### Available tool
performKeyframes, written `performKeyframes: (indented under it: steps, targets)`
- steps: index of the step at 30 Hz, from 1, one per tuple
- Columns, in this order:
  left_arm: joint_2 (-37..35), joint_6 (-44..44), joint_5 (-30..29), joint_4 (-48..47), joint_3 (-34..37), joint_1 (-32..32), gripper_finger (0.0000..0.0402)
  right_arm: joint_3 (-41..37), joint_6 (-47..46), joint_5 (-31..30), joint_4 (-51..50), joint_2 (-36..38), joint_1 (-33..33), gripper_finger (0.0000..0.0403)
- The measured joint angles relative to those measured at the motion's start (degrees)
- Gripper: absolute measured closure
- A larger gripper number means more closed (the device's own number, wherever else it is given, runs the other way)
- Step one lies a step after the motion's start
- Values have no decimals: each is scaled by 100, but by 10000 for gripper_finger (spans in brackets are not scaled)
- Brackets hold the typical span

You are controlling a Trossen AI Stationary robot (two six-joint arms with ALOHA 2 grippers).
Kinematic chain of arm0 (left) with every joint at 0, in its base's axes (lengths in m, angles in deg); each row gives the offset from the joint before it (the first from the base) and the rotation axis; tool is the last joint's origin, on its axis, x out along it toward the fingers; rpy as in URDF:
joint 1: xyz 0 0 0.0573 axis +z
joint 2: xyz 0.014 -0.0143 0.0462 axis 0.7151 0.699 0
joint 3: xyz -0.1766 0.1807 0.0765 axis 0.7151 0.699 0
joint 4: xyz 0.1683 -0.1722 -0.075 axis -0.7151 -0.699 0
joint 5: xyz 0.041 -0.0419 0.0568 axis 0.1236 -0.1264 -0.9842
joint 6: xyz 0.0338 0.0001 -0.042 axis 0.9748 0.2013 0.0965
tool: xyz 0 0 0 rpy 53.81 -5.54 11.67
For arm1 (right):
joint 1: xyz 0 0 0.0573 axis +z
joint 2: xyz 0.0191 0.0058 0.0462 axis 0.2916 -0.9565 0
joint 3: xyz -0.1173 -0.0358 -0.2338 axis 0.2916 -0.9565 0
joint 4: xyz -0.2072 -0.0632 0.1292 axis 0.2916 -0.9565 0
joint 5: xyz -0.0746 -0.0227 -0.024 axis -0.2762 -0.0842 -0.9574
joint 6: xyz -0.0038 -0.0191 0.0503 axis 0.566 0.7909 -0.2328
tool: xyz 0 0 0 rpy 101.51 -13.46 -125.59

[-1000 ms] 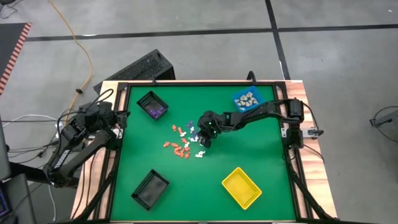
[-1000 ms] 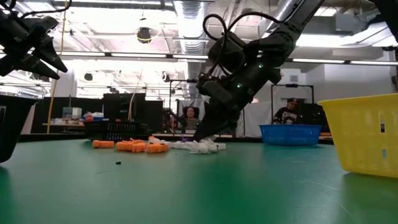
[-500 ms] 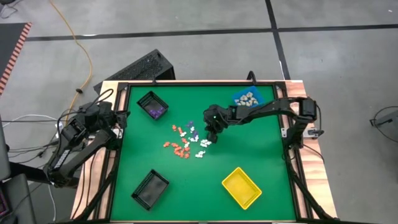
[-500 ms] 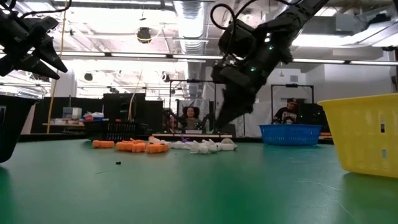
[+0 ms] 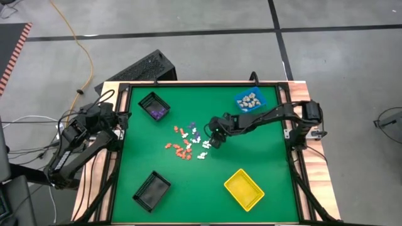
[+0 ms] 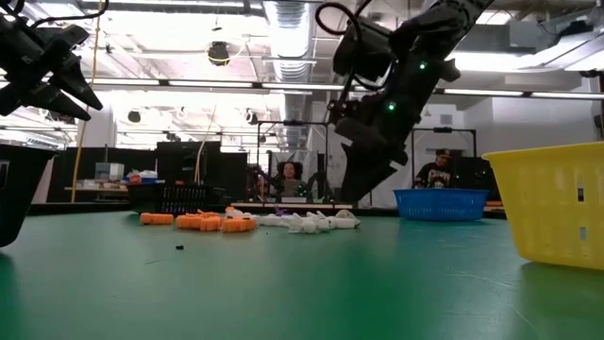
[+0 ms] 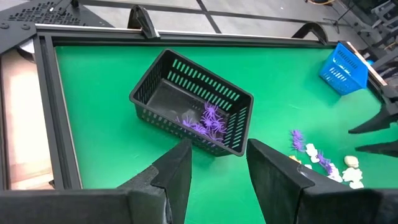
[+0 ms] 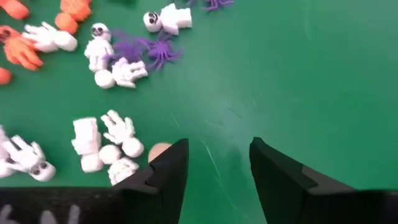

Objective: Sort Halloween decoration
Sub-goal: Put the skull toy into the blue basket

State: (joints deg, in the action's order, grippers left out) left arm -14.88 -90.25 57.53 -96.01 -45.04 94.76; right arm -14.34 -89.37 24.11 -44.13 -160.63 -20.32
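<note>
You are hovering the right gripper point(image 8: 214, 165), fingers apart and empty, over the small white skeleton figurines point(image 8: 102, 146) mid-table; straddle one piece (not neighbours) before closing.

Open green table point(image 5: 257, 150) between the scattered Halloween decoration point(image 5: 188, 143) and yellow bin point(image 5: 244, 189).

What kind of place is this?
Probably a robotics lab or workshop: a framed green table with sorting bins, a bare concrete floor with cables, and ceiling ducts over workbenches behind.
</note>
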Motion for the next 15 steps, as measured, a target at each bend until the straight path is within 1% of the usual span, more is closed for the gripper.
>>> performKeyframes:
  steps: [3, 6, 8, 15]
  targets:
    - [0, -1, 1, -1, 0, 1, 258, -2, -69, -53, 80, 4, 120, 200]
    - [0, -32, 2, 1, 0, 0, 258, -2, -318, 149, 183, 4, 207, 200]
    - [0, -40, 2, 1, 0, 1, 258, -2, -447, 152, 208, 8, 275, 200]
    - [0, -41, 2, 1, 0, 0, 258, -2, -511, 128, 226, 11, 337, 200]
